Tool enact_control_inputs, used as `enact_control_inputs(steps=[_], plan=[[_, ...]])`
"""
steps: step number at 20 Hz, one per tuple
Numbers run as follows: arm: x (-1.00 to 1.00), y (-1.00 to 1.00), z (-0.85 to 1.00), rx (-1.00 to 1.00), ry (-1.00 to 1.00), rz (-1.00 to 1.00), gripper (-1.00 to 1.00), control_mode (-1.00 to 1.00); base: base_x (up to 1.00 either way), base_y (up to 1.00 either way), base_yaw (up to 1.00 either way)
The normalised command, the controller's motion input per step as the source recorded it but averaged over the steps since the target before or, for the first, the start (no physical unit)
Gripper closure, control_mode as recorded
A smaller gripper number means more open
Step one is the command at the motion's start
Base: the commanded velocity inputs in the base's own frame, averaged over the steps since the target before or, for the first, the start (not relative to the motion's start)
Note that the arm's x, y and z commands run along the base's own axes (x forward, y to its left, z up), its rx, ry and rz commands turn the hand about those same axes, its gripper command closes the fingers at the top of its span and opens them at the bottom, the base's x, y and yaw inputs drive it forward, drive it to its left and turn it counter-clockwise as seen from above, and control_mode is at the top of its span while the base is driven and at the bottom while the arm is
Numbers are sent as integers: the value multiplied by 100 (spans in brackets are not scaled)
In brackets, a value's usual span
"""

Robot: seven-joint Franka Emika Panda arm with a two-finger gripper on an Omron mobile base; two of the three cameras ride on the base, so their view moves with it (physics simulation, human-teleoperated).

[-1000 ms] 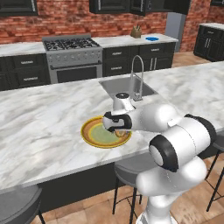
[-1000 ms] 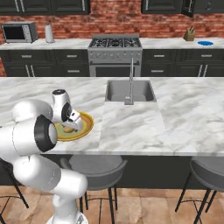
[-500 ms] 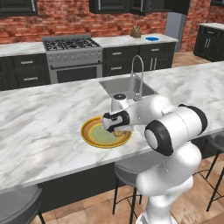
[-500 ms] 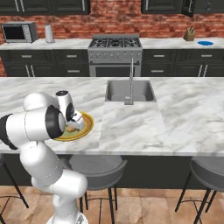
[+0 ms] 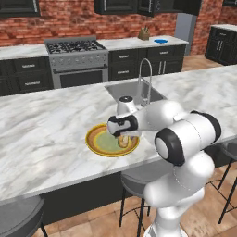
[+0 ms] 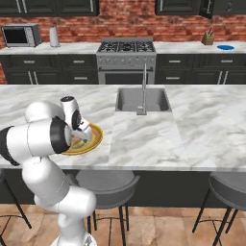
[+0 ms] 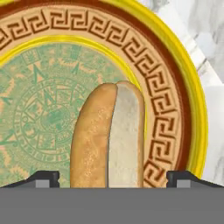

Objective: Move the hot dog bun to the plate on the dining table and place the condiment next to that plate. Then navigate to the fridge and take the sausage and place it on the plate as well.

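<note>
The hot dog bun [image 7: 108,140] lies on the plate [image 7: 171,100], golden-tan with a paler split side. My gripper [image 7: 113,179] hangs just above it, open, and its dark fingertips [image 7: 43,178] stand wide on either side of the bun with a gap to each. From the base views, the gripper [image 5: 123,137] points down over the plate [image 5: 98,144] on the dining table [image 5: 46,125], near its front edge. The bun [image 5: 123,141] rests on the plate's right part. The plate [image 6: 94,138] sits left of the sink. The condiment and sausage are out of view.
An inset sink [image 5: 132,90] with a steel faucet [image 5: 149,78] lies just behind and right of the plate. Grey stools [image 6: 108,182] stand under the table's near edge. A stove [image 6: 126,53] and black cabinets line the brick wall. A tall grey fridge [image 5: 186,28] stands far right.
The jaws have spread wider around the bun, which now lies free on the plate. The arm's elbow has swung round while the hand stayed over the plate.
</note>
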Motion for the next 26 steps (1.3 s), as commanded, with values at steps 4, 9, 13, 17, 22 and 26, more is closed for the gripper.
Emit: enact_control_inputs(steps=[4, 9, 13, 17, 22, 26], plan=[[-19, 0, 58, 0, 0, 0, -100, -100, 0, 0, 0], [-78, 0, 100, 0, 0, 9, -100, -100, 0, 0, 0], [-97, -6, 91, 0, 8, 17, -100, -100, 0, 0, 0], [-100, -26, 39, -3, 19, 21, -100, -100, 0, 0, 0], [-96, -59, 21, -7, 5, 18, -100, -100, 0, 0, 0], [-31, -61, 6, 0, 3, 4, -100, -100, 0, 0, 0]])
